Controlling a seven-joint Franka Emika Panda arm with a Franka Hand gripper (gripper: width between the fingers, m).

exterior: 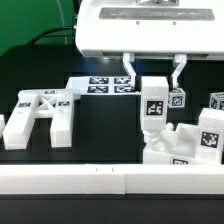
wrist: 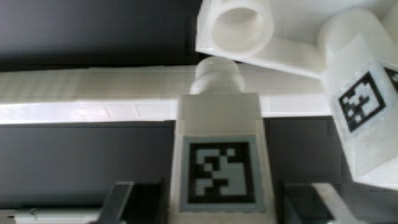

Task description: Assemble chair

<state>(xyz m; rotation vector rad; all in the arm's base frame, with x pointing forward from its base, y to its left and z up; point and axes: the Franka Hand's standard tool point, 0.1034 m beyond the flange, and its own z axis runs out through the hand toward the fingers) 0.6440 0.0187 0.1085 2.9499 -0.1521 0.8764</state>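
My gripper (exterior: 153,74) hangs from the white hand at the top of the exterior view, jaws pointing down and shut on the top of an upright white bar (exterior: 155,103) with a square tag on its face. The bar's round peg (exterior: 150,136) hangs just above a chunky white chair part (exterior: 168,150). In the wrist view the bar (wrist: 221,140) runs away from my gripper (wrist: 221,212) between dark fingers (wrist: 128,200). Its peg (wrist: 215,75) points toward a white part with a round hole (wrist: 240,30). The cross-braced plate (exterior: 40,115) lies flat on the exterior view's left.
The marker board (exterior: 100,85) lies behind the gripper. Tagged white blocks (exterior: 178,98) (exterior: 218,105) (exterior: 208,137) crowd the exterior view's right. A long white rail (exterior: 110,182) runs along the table's front edge. In the wrist view a tagged block (wrist: 365,100) sits close beside the bar.
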